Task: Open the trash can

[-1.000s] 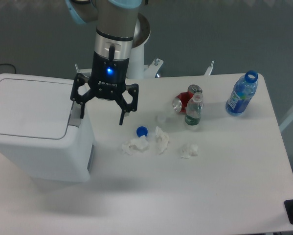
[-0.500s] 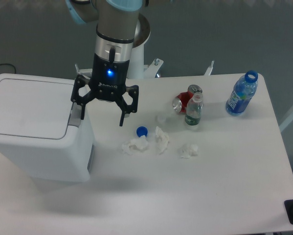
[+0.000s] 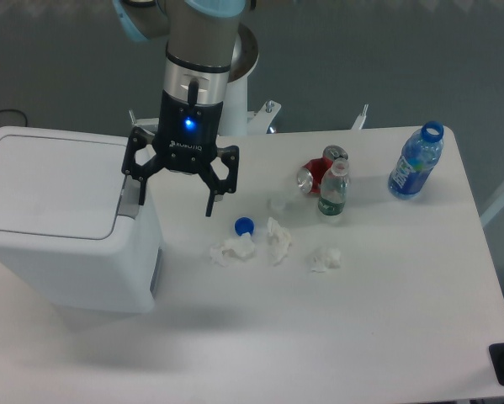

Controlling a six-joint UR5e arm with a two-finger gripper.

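Note:
The trash can (image 3: 62,223) is a large white boxy bin at the left of the table, its flat lid down. A grey push-button tab (image 3: 129,204) sits on its right rim. My gripper (image 3: 174,200) hangs open just right of the bin's top edge, pointing down. Its left finger (image 3: 140,187) is right over the grey tab; whether it touches is unclear. The right finger (image 3: 210,198) hangs above the table surface. Nothing is held between the fingers.
On the white table (image 3: 361,320) lie a blue bottle cap (image 3: 244,225), crumpled tissues (image 3: 232,250) (image 3: 278,238) (image 3: 324,258), a red can (image 3: 312,176), a small clear bottle (image 3: 333,191) and a blue bottle (image 3: 415,161) at the far right.

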